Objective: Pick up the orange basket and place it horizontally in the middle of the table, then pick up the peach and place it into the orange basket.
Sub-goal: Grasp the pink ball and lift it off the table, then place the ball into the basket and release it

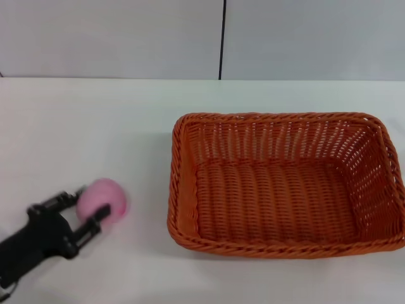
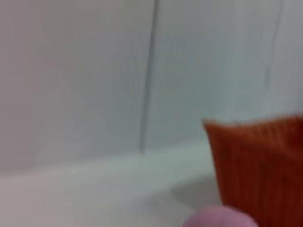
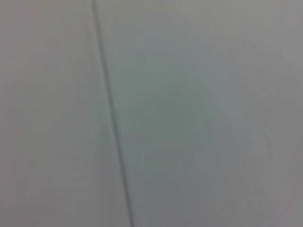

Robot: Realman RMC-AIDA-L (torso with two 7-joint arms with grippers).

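The orange basket [image 1: 285, 183] lies lengthwise on the white table [image 1: 95, 120], right of the middle, and it holds nothing. One of its corners [image 2: 258, 165] shows in the left wrist view. The pink peach [image 1: 104, 197] is at the front left, well apart from the basket. My left gripper [image 1: 93, 202] reaches in from the lower left, its two black fingers pressed against either side of the peach. The top of the peach [image 2: 220, 218] shows at the edge of the left wrist view. My right gripper is out of view.
A grey wall with a thin black vertical line [image 1: 222, 38] stands behind the table. White tabletop lies between the peach and the basket. The right wrist view shows only the wall and its dark line [image 3: 111, 118].
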